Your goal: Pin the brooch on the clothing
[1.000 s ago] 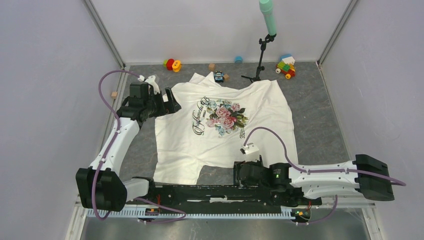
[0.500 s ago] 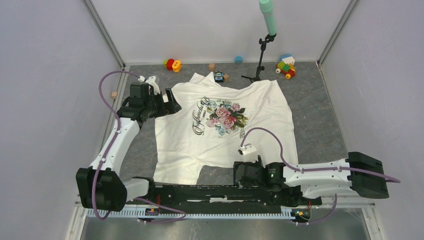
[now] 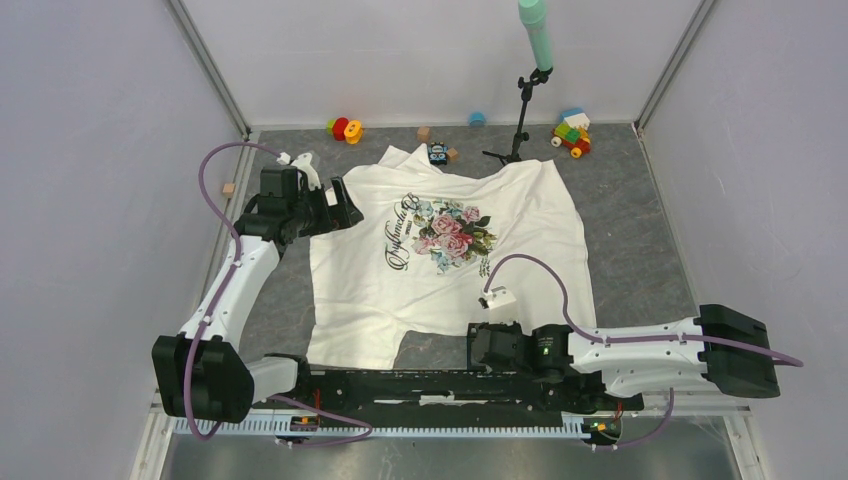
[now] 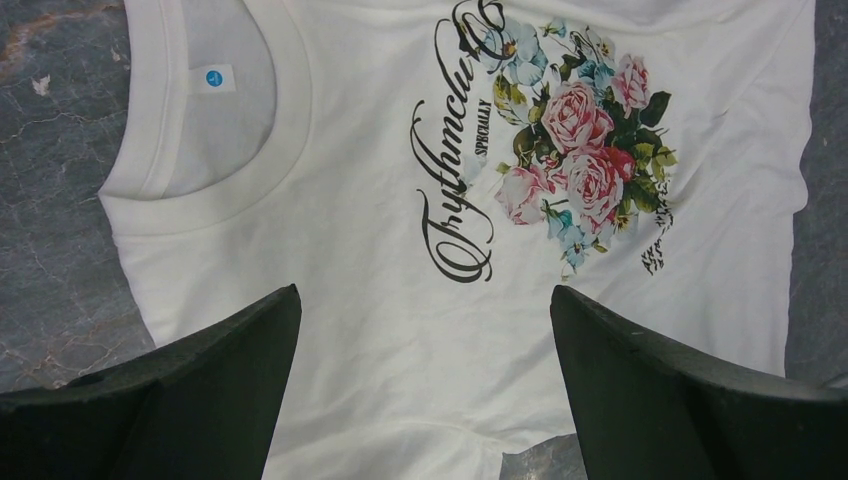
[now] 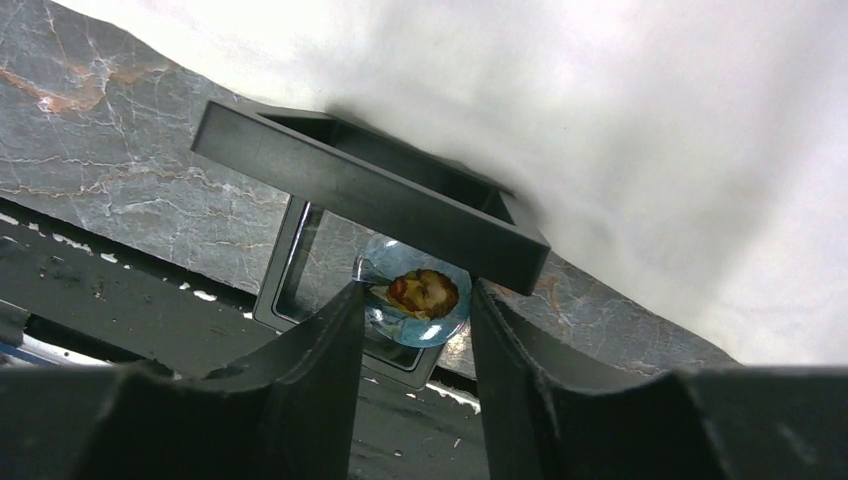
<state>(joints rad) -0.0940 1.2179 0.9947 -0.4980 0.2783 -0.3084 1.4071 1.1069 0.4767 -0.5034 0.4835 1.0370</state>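
The white T-shirt (image 3: pixel 530 225) with its rose print (image 3: pixel 450 232) lies spread out on the grey table. In the left wrist view the shirt (image 4: pixel 350 260) fills the frame below my open, empty left gripper (image 4: pixel 425 330), which hovers near the collar (image 3: pixel 345 205). The brooch (image 5: pixel 420 293), a small round bluish disc with a portrait, sits in a black square frame holder (image 5: pixel 370 190) at the shirt's near hem. My right gripper (image 5: pixel 416 295) is closing on it, one finger on each side. In the top view my right gripper (image 3: pixel 482 345) hides the brooch.
Toys stand along the back: a red-yellow one (image 3: pixel 345 128), a block car (image 3: pixel 572 133), a small black-and-blue toy (image 3: pixel 437 153). A microphone stand (image 3: pixel 520 125) stands behind the shirt. A wooden cube (image 3: pixel 229 189) lies at the left. A black rail (image 3: pixel 430 385) runs along the near edge.
My right arm has shifted a little to the left at the shirt's near hem. My left arm has not moved.
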